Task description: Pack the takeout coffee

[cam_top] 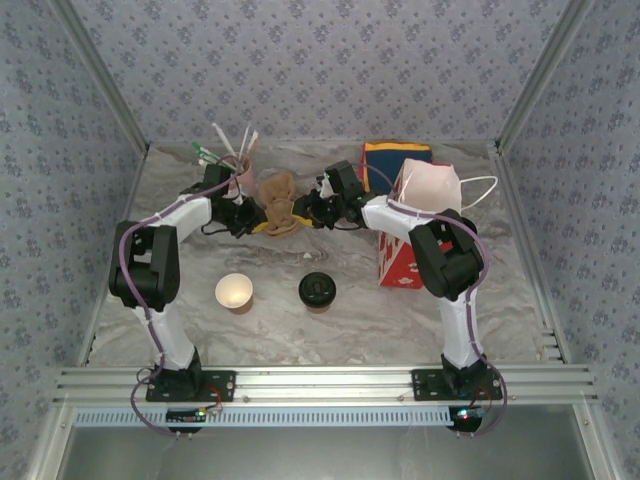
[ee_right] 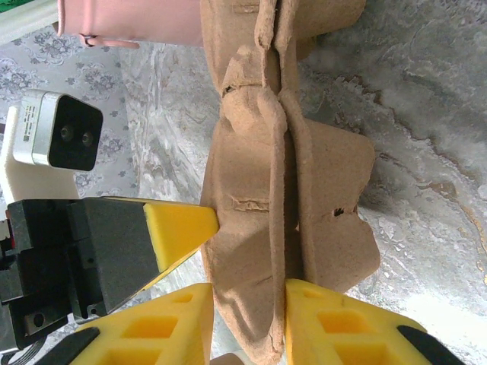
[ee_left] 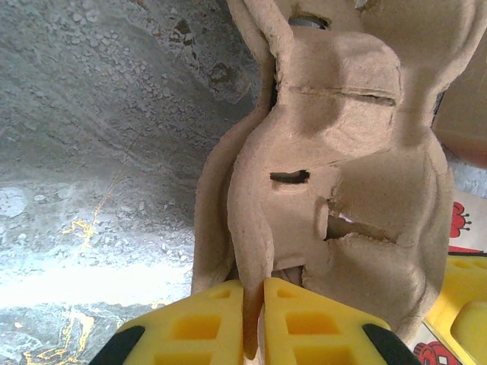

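Surface: a grey-white marble-patterned tabletop [cam_top: 350,325] is carrying everything, with an aluminium rail running along its near edge.
Room: walls papered in pale lilac with a small flower print [cam_top: 300,60] are closing in the left, far and right sides.
Left arm: it is bending at the elbow and reaching inward to the middle of the far half, its wrist pointing toward the other arm.
Right arm: it is mirroring that pose from the other side, leaning past a red-and-white carton [cam_top: 398,262].
Between them: a brown moulded-pulp cup carrier [cam_top: 277,212] is standing folded on edge.
Left fingers [ee_left: 228,304]: they are sitting almost together, pinching a thin edge of the carrier.
Right fingers [ee_right: 199,304]: they are standing apart, one on each side of the carrier's folded middle, which is filling the gap; I cannot tell whether they are pressing on it.
Takeout coffee [cam_top: 316,290]: the small tan-brown paper cup with a round black lid is standing upright near the tabletop's middle, well apart from both arms' fingers.
Beside it: a lidless paper cup with a cream-white inside [cam_top: 234,291] is standing to its left.
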Tool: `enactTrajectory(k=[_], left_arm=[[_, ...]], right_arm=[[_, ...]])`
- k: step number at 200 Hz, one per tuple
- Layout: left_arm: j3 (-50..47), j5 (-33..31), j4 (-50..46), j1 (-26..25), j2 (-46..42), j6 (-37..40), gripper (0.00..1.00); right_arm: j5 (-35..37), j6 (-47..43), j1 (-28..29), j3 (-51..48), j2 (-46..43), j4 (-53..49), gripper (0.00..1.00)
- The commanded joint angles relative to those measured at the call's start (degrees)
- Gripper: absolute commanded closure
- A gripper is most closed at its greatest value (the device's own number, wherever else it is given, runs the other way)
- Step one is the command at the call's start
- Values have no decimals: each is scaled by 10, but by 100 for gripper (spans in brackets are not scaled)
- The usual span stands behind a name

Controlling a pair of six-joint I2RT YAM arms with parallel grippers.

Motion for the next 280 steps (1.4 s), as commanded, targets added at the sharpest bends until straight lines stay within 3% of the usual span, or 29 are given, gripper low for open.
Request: enactTrajectory(k=[1, 168, 190, 280], left_arm=[[-1, 14, 8, 1, -16, -1, 88], [5, 14, 4, 1, -45, 17, 90], [3, 14, 6, 1, -47, 20, 91], [-8, 30, 28, 1, -41, 7, 91]], right_arm=[[-8, 1, 4, 9, 12, -6, 70], [20, -21, -1, 34, 22, -72, 59], [28, -23, -3, 28, 10, -73, 52], [-1, 1, 0, 40, 23, -44, 52]])
